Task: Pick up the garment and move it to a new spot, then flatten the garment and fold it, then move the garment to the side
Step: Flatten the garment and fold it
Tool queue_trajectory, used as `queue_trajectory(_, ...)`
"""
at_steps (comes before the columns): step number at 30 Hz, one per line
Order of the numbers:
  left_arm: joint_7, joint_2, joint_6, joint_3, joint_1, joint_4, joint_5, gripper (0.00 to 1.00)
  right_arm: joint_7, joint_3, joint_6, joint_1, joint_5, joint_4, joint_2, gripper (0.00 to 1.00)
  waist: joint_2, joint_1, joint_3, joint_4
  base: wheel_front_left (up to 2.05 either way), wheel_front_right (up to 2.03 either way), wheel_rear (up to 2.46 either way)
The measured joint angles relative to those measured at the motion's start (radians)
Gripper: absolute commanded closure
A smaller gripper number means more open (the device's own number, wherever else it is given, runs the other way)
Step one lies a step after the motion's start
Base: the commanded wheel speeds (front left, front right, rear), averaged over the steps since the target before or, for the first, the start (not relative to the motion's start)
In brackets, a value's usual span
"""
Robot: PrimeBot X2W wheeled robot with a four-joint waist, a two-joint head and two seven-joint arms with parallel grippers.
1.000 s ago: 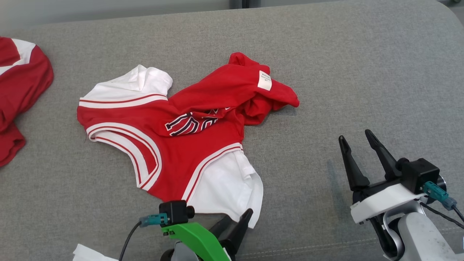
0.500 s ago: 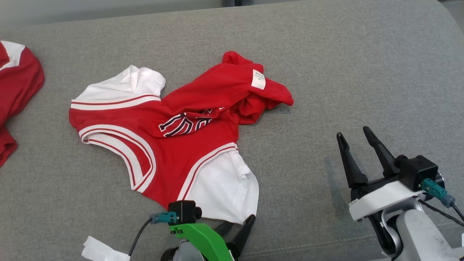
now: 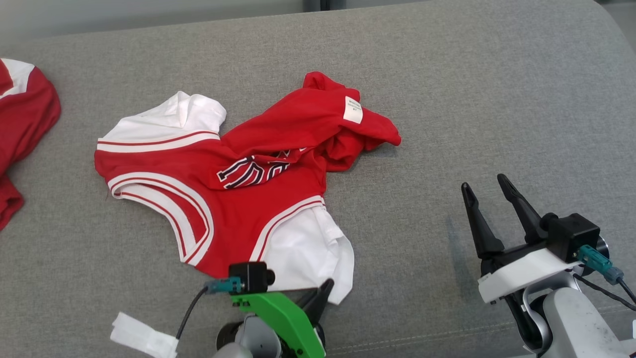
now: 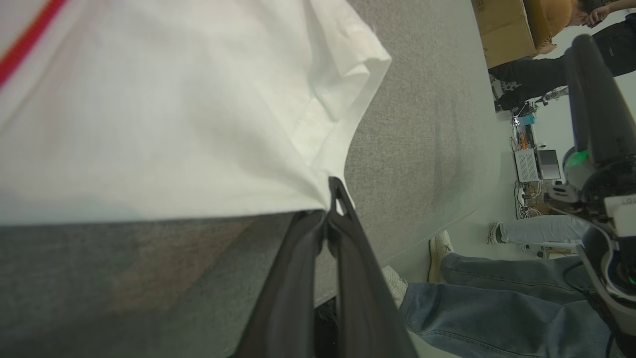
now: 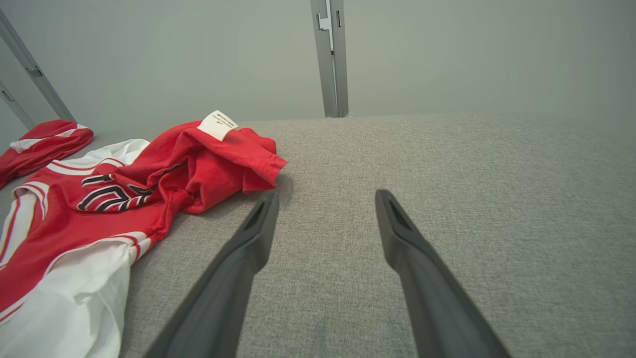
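Observation:
The garment (image 3: 238, 199) is a red jersey with white sleeves and dark lettering, lying crumpled on the grey padded surface (image 3: 447, 99). My left gripper (image 3: 324, 291) sits at the near edge of the garment's white sleeve. In the left wrist view its fingers (image 4: 348, 258) are pressed together, pinching the hem of the white sleeve (image 4: 174, 99). My right gripper (image 3: 489, 191) stands open over bare fabric to the right, well apart from the garment. In the right wrist view the garment (image 5: 99, 199) lies left of the spread right gripper (image 5: 325, 199).
Another red and white garment (image 3: 25, 114) lies at the far left edge. A white tag is fixed to my left arm's cable. A person's legs in jeans (image 4: 497, 298) stand beside the surface. A metal post (image 5: 330, 54) rises behind it.
My left gripper has gone from open to shut on the white sleeve's hem, and the hem has drawn in slightly. The right arm stayed put. The camera shifted a little at first.

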Motion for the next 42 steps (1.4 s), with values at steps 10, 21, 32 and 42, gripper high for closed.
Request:
queue_trajectory(10,0.025,0.019,-0.033,-0.052,-0.245,-0.235,0.142,1.00,0.000,-0.001,0.000,-0.003,0.002,0.006,0.020,0.00,0.0000,0.0000,-0.015,0.008,0.00,0.00,0.00)
queue_trajectory(21,0.252,0.113,-0.034,0.035,-0.632,-0.480,0.212,1.00,0.000,0.034,0.000,-0.004,0.018,0.026,0.052,0.00,0.0000,0.0000,-0.072,-0.003,0.00,0.00,0.00)
queue_trajectory(32,0.438,0.096,-0.011,0.143,-0.863,-0.404,0.173,1.00,0.000,0.066,0.000,-0.003,0.029,0.035,0.060,0.00,0.0000,0.0000,-0.101,-0.049,0.00,0.00,0.00)
queue_trajectory(42,0.561,0.159,0.000,0.167,-0.873,-0.219,0.181,1.00,0.000,0.077,0.000,-0.008,0.042,0.031,0.064,0.00,0.0000,0.0000,-0.082,-0.100,0.00,0.00,0.00)
